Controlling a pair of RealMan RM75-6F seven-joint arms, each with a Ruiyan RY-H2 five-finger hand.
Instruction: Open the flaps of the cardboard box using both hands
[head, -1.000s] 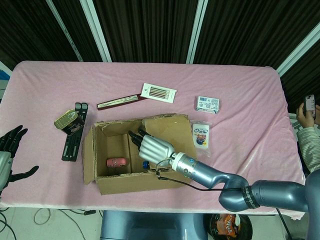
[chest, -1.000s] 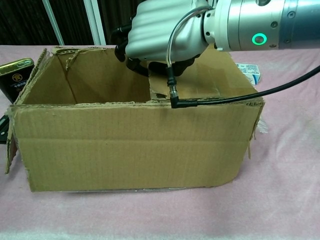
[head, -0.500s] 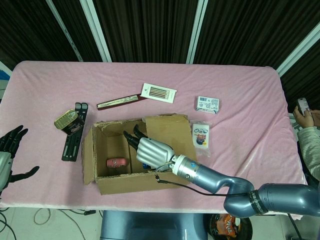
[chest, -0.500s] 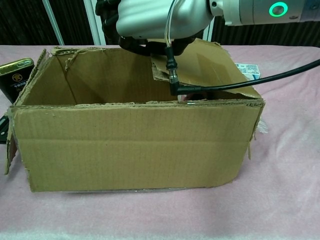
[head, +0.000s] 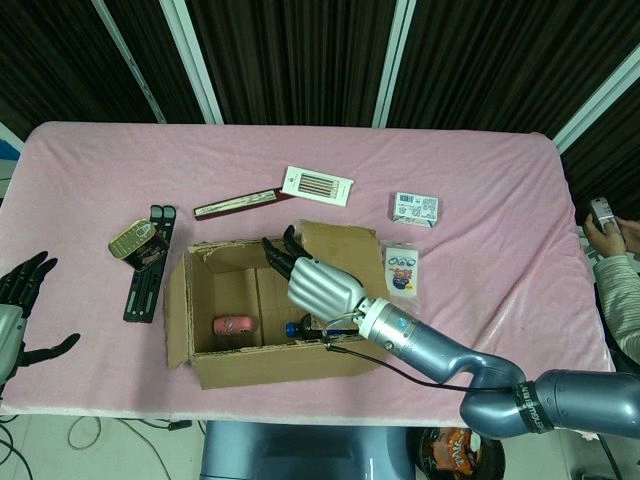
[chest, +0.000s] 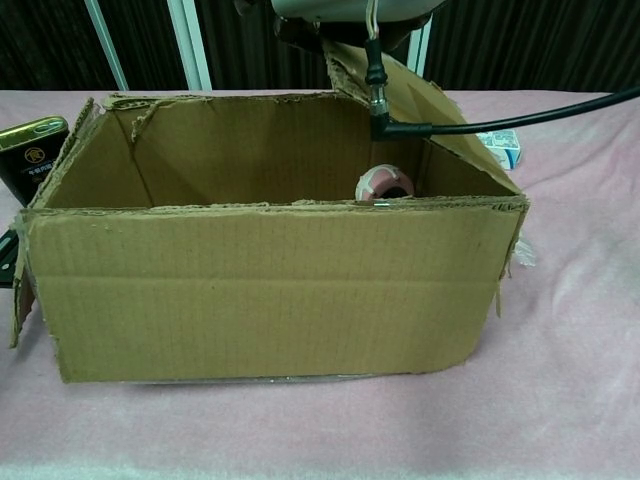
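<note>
Cardboard box (head: 265, 310) sits near the front edge of the pink table (head: 480, 170), long side toward the robot, top mostly open; a pink item (head: 234, 324) lies inside on its floor, and the chest view shows a small round-topped object (chest: 384, 185) low at the box's right end. Right hand (head: 318, 284) is over the box's right portion, fingers (head: 280, 254) reaching under or against the near edge of the right flap (head: 345, 250). Contact looks likely, but whether they grip or only push I cannot tell; nothing else is in the hand. Judged purpose: the hand is placed beneath the flap so that raising the arm swings it up and outward. Left hand (head: 22, 300) hangs off the table's left edge, well apart from the box, fingers spread wide and holding nothing, apparently waiting for its side. Left flap (head: 176, 312) already stands outward. Against half a second ago: the right hand has risen, in the chest view leaving only its underside at the top edge, and the right flap has tilted up from a low slant over the opening to a steeper angle, exposing the round-topped object more fully. Left hand unchanged. Beside the box: a tin (head: 137, 240), a black strip (head: 147, 275), a flat white packet (head: 317, 185), a small carton (head: 414, 208), a sachet (head: 402, 270).
</note>
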